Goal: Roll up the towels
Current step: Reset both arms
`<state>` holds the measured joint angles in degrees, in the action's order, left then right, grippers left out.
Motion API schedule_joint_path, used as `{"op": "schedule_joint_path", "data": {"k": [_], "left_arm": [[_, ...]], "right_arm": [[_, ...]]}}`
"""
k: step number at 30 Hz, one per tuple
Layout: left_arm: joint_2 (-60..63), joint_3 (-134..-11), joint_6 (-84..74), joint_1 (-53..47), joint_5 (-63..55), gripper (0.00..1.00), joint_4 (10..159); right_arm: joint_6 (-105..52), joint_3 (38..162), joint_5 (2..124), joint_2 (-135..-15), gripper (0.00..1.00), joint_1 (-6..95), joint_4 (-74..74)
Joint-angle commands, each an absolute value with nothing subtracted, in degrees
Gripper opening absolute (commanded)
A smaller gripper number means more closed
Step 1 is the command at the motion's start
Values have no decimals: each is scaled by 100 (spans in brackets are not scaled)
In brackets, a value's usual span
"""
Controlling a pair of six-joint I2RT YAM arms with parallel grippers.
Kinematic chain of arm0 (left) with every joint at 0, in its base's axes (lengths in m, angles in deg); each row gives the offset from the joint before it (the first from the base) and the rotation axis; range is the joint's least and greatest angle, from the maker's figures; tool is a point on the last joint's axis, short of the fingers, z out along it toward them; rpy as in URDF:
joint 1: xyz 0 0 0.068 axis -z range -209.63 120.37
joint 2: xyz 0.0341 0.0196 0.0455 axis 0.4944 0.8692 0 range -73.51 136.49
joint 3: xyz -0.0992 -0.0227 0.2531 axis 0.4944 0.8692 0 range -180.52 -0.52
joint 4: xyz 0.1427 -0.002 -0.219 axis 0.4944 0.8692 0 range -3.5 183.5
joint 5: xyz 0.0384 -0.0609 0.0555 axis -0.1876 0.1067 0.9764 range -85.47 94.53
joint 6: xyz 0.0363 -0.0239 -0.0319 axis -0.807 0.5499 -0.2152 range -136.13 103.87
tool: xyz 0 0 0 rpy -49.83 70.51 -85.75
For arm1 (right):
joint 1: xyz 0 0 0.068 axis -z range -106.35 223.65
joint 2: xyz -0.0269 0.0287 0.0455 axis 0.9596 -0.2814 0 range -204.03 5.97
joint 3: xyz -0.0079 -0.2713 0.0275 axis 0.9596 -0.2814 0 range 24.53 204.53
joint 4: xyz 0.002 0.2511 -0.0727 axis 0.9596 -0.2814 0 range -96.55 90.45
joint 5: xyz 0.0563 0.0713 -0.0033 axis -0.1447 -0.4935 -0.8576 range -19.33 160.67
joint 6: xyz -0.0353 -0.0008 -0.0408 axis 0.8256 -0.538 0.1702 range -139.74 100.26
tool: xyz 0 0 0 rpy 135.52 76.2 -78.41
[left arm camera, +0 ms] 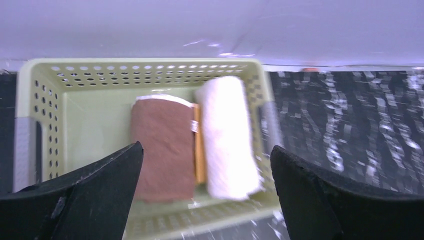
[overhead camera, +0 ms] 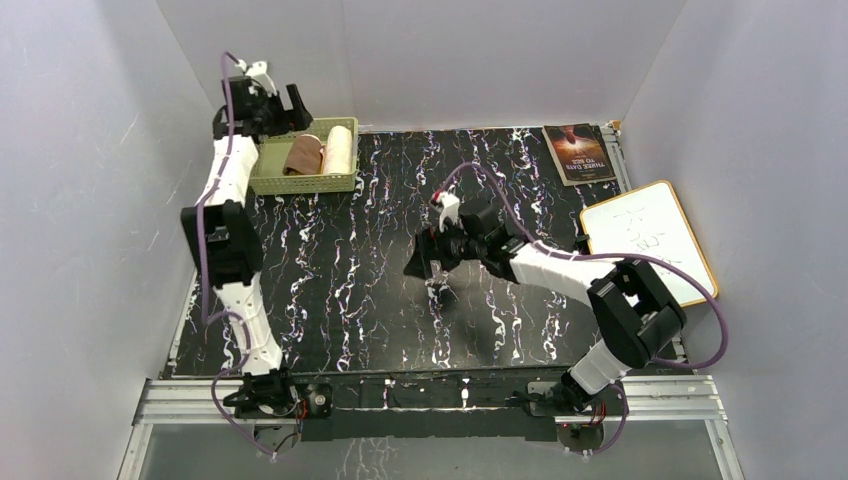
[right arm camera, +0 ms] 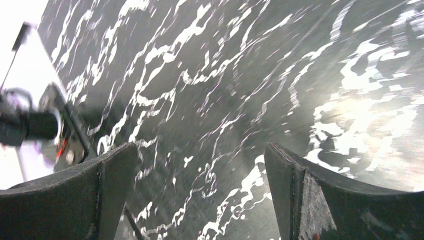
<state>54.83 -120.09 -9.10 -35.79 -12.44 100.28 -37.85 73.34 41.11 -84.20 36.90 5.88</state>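
Observation:
Both towels lie rolled side by side in the pale green basket (overhead camera: 268,178) (left arm camera: 45,115) at the back left of the table. The cream-white towel (overhead camera: 339,148) (left arm camera: 227,135) is on the right. The other towel (overhead camera: 303,155) (left arm camera: 164,147) shows a brown outside with an orange edge. My left gripper (overhead camera: 272,100) (left arm camera: 206,150) hovers open above the basket's back left corner, holding nothing. My right gripper (overhead camera: 425,255) (right arm camera: 200,147) hangs open and empty over the black marbled mat (right arm camera: 235,75) near the table's middle.
A dark book (overhead camera: 578,152) lies at the back right of the mat, and a whiteboard with an orange frame (overhead camera: 648,238) lies at the right edge. Pale enclosure walls stand close on three sides, right behind the basket.

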Motion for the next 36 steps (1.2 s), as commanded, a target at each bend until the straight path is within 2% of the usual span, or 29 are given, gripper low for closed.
{"op": "schedule_joint_path", "data": {"k": [1,8,12,17,20,28,36], "left_arm": [[3139,-10300,-766,-3562,-1952,98,8987],[318,-7056,-20,-3454,-2100,98,8505],[-772,-6293,288,-3385,-2201,98,9118],[-1721,-6086,152,-3333,-1688,98,10262],[-2363,-5729,334,-3218,-1449,98,10102],[-2610,-4857,702,-3207,-1273,98,9242],[-2530,-4615,681,-3206,-1553,98,8795]], "right_arm": [[-4284,8054,6050,-8005,98,3686,18],[-4747,8292,7886,-7530,98,3686,-447],[-4519,8123,8421,-6896,98,3698,-466],[-4172,7734,8725,-6015,98,3700,-553],[-4126,7457,8973,-5623,98,3694,-686],[-4200,7120,9742,-5050,98,3693,-722],[-4154,7055,9692,-4969,98,3690,-713]]}}
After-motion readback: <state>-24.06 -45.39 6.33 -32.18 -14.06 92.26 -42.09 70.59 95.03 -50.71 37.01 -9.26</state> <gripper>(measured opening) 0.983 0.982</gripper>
